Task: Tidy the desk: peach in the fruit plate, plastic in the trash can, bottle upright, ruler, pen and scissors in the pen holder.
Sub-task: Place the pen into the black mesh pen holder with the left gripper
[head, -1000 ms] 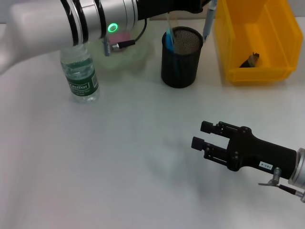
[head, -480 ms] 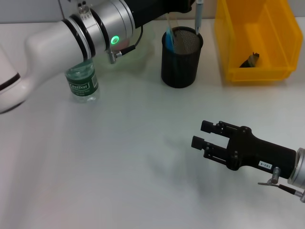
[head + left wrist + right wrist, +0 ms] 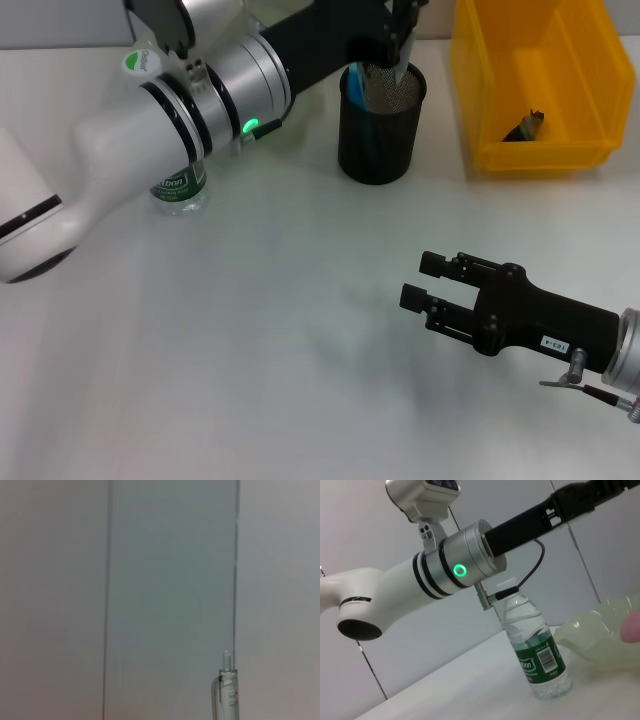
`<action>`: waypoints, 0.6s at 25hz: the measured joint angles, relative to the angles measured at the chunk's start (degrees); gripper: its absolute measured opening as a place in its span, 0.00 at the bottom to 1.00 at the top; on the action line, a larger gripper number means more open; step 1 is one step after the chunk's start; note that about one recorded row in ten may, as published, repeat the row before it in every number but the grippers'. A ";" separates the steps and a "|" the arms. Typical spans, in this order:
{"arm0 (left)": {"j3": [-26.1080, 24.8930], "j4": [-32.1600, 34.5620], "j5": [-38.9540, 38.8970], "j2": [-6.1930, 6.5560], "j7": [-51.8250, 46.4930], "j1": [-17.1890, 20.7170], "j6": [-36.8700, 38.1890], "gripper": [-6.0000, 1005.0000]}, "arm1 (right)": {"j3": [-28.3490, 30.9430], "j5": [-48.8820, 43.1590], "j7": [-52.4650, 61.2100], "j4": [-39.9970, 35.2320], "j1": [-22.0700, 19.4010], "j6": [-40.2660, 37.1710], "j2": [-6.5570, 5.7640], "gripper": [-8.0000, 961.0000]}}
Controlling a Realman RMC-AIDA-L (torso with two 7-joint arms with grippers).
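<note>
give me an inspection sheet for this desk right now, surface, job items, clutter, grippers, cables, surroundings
Surface: white table, no spills seen.
Job's things: bottle upright beside the left arm; pen holder, black mesh, with blue items inside; pen at the left gripper, its tip over the holder; fruit plate pale and translucent, with something pink in it at the frame's edge; yellow trash can with a dark scrap inside.
Clutter: nothing seen.
Grippers: left gripper over the pen holder's rim; right gripper open, empty, parked low above the near table.
Cables: a thin black one looped at the left wrist; a small wire by the right wrist.
Surroundings: plain grey wall panels.
</note>
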 joint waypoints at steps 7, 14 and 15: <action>1.71 -1.45 -0.45 0.00 0.90 -0.89 -0.42 0.23 | 0.00 0.00 -0.01 0.00 0.00 -0.14 0.00 0.65; 2.92 -2.05 -0.53 0.00 0.87 -1.99 -4.19 0.24 | 0.00 0.00 -0.02 0.00 0.08 -0.52 0.00 0.65; 2.98 -2.05 -0.53 0.00 0.83 -2.03 -4.36 0.24 | 0.00 0.00 -0.02 0.00 0.08 -0.52 0.00 0.65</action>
